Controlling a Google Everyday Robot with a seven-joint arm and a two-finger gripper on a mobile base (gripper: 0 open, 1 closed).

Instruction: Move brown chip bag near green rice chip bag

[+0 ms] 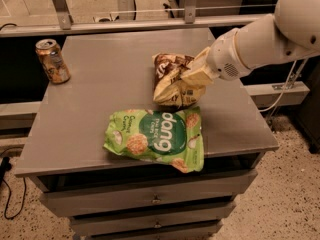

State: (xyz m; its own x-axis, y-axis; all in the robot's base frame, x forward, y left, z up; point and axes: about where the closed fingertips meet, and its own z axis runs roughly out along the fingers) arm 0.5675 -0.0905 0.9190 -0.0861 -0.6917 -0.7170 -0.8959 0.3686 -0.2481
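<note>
Spreading across the shot was the grey worktop [100, 84], and everything in play sat on it or hung just over it. Reaching in from the right was the white arm [265, 39], angled down toward the middle of the surface. Next in size, the green bag [157, 139] lay flat near the front edge, one lower corner lapping over the lip. Right behind it was the brown bag [172, 81], crumpled, its cream lower end pointing at the green bag's top edge. The two looked just beside one another, perhaps touching, and I could not tell whether the brown bag rested on the worktop or hung a shade above it. The tool [197, 74] was letting go of the brown bag at its right side, pressed into the crinkled foil. Off at the far left corner stood a can [52, 60], well apart from all this.

My call: the carry was as good as done and this was the placing step, with the brown bag already near its target. What the next move wanted, I judged, was a gentle settling onto bare worktop behind the green bag. After that, a clean pull away, without dragging the light bag along or nudging the green one over the edge.
</note>
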